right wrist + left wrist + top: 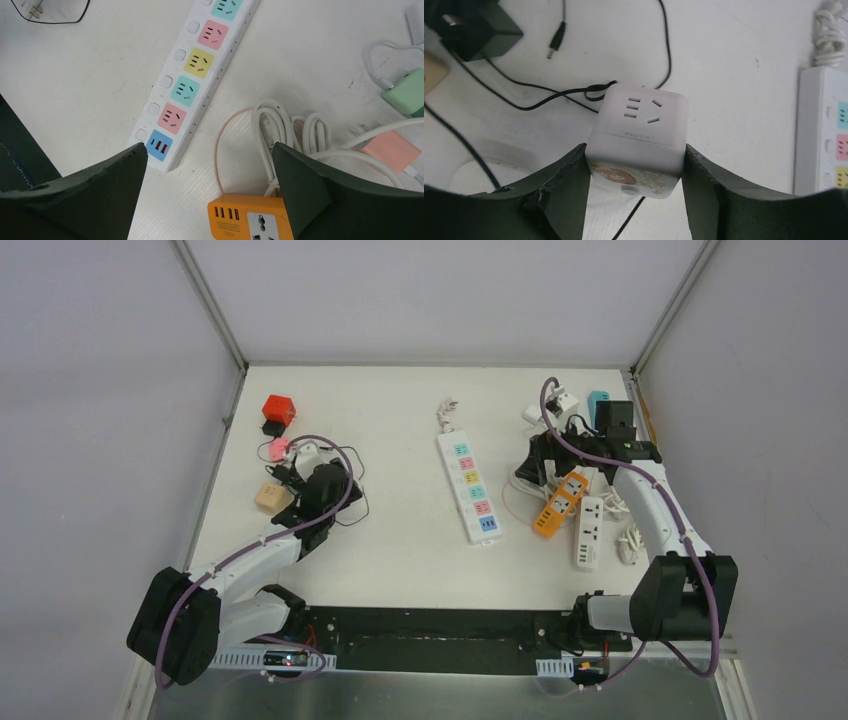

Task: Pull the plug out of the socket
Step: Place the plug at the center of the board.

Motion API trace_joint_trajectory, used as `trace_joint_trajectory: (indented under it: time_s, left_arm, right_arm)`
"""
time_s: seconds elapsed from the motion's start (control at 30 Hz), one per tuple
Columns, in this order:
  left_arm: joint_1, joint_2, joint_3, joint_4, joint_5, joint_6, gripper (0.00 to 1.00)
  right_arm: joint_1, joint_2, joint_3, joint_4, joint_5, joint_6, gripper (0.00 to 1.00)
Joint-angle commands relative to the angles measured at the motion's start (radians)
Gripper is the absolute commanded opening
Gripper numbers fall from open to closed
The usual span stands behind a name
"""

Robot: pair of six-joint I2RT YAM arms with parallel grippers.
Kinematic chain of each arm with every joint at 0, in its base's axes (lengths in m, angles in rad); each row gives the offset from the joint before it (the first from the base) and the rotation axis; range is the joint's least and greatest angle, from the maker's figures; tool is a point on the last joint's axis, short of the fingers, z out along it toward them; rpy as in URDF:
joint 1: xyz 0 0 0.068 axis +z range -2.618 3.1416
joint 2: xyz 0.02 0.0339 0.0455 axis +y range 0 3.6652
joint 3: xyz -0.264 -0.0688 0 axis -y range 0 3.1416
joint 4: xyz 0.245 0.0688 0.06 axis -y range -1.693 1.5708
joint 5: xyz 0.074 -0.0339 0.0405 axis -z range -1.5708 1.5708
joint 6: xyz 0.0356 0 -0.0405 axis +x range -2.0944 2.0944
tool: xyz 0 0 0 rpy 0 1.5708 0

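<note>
Pinching white cube socket (639,115): L claw (635,156), clear on wrist cam, prob. hidden overhead; R claw (209,146) spread.

Bright, even overhead light on my white table (400,560), shadows soft. Up close my left fingers (559,200) are dark and blurry; the cube socket (639,135) looks sharp.

Three power strips: a long white strip (469,487), an orange strip (560,502) and a short white strip (588,532). The long white strip carries five coloured outlets (195,63) and one blue USB panel (160,145).

Four small cubes on the left: a red cube (278,409), a pink cube (279,449), a beige cube (268,497) and a white cube (639,135).

One black adapter (474,30).

At least two chargers among the white cords: a mint charger (407,92) and a pink charger (391,150).
</note>
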Motion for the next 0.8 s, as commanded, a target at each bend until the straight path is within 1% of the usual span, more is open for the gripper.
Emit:
trace_joint_trajectory:
  time_s: [0.0, 0.1, 0.2, 0.23, 0.3, 0.33, 0.43, 0.5, 0.67, 0.77]
  left_arm:
    - [0.013, -0.014, 0.029, -0.113, -0.195, -0.115, 0.13]
    - [0.014, -0.009, 0.049, -0.168, -0.245, -0.141, 0.13]
    - [0.014, 0.003, 0.078, -0.248, -0.310, -0.184, 0.15]
    - [0.014, 0.009, 0.086, -0.272, -0.330, -0.201, 0.18]
    - [0.014, 0.017, 0.098, -0.306, -0.358, -0.232, 0.35]
    - [0.014, 0.020, 0.101, -0.313, -0.364, -0.238, 0.45]
    - [0.014, 0.022, 0.104, -0.318, -0.368, -0.242, 0.73]
    - [0.014, 0.018, 0.106, -0.317, -0.370, -0.237, 0.84]
    - [0.014, -0.012, 0.107, -0.318, -0.341, -0.209, 0.98]
    - [0.014, -0.053, 0.107, -0.317, -0.302, -0.187, 0.99]
  right_arm:
    - [-0.012, -0.013, 0.003, 0.010, -0.029, -0.022, 1.00]
    - [-0.014, -0.011, 0.004, 0.010, -0.030, -0.022, 1.00]
    - [-0.017, -0.009, 0.003, 0.009, -0.031, -0.020, 1.00]
    - [-0.017, -0.009, 0.004, 0.010, -0.032, -0.019, 1.00]
    - [-0.019, -0.006, 0.004, 0.010, -0.033, -0.018, 1.00]
    - [-0.020, -0.006, 0.004, 0.010, -0.033, -0.017, 1.00]
    - [-0.023, -0.004, 0.004, 0.010, -0.034, -0.016, 1.00]
    - [-0.027, -0.004, 0.004, 0.010, -0.037, -0.015, 1.00]
    - [-0.036, -0.006, 0.004, 0.009, -0.045, -0.013, 1.00]
    - [-0.036, -0.008, 0.004, 0.006, -0.051, -0.011, 1.00]
